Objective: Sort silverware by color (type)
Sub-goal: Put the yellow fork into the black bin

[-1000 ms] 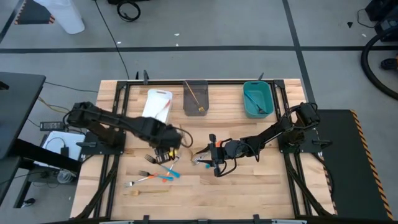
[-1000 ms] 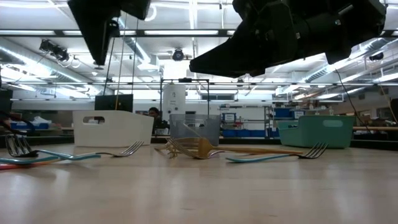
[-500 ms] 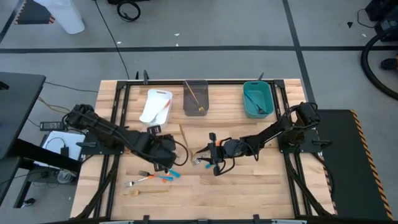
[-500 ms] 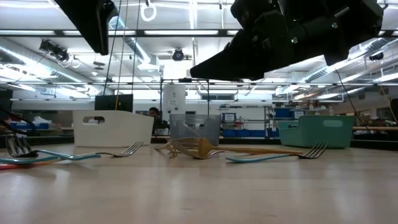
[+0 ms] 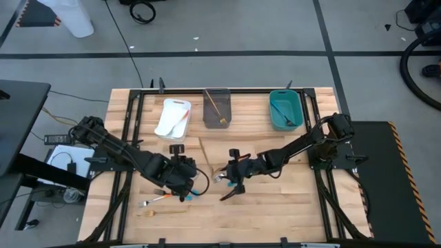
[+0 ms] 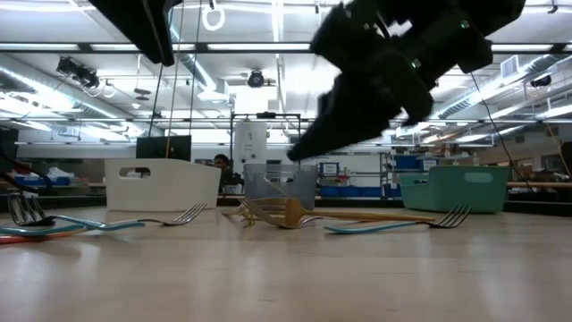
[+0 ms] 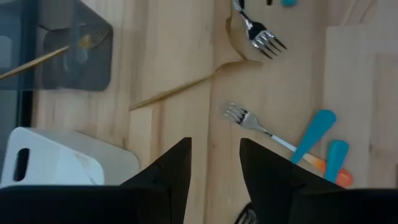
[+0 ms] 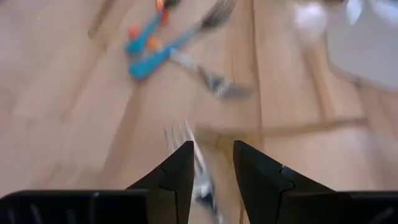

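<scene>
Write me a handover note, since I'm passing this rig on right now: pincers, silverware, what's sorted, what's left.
Left pincer: open, empty, well above the loose forks at the table's front left.
Right pincer: open, empty, above a fork mid-table.
Done: one utensil each in the white bin, grey bin and teal bin.
Left: the front-left forks, a gold fork, the mid-table pieces.

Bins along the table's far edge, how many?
3: white bin on the left, grey bin in the middle, teal bin on the right. None looks hidden.
</scene>
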{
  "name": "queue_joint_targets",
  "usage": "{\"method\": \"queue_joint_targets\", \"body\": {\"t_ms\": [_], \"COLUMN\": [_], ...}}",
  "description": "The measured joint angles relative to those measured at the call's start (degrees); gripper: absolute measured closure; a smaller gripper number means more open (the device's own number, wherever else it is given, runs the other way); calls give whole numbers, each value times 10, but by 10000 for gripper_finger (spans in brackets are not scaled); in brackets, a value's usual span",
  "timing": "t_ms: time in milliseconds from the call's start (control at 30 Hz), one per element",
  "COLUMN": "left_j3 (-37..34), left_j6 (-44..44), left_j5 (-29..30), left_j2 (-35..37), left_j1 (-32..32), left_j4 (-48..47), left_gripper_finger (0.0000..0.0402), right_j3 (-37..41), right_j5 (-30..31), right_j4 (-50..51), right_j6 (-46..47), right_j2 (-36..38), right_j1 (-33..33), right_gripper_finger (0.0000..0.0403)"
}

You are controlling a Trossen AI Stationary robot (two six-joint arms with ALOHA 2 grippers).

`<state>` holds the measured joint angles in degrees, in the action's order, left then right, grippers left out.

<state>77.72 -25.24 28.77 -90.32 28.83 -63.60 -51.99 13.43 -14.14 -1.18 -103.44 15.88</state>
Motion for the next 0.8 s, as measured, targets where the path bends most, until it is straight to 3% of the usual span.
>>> {"method": "queue_joint_targets", "body": {"t_ms": [300,533,800], "left_j3": [-82,-133,-182], "left_j6": [5,16,63], "left_j5": [-1,-3,-41], "left_j2": [0,0,0], "left_j1": [4,4,4], "left_j4": [70,113,203], "left_gripper_finger": [256,256,256], "right_j3": [-9,-70,-98], "right_j5": [-8,-15,-80], "right_j4": [157,341,413], "right_j6": [41,41,37], "right_j2": [0,0,0], "right_j1": [0,1,0], "right_gripper_finger": [280,280,280]}}
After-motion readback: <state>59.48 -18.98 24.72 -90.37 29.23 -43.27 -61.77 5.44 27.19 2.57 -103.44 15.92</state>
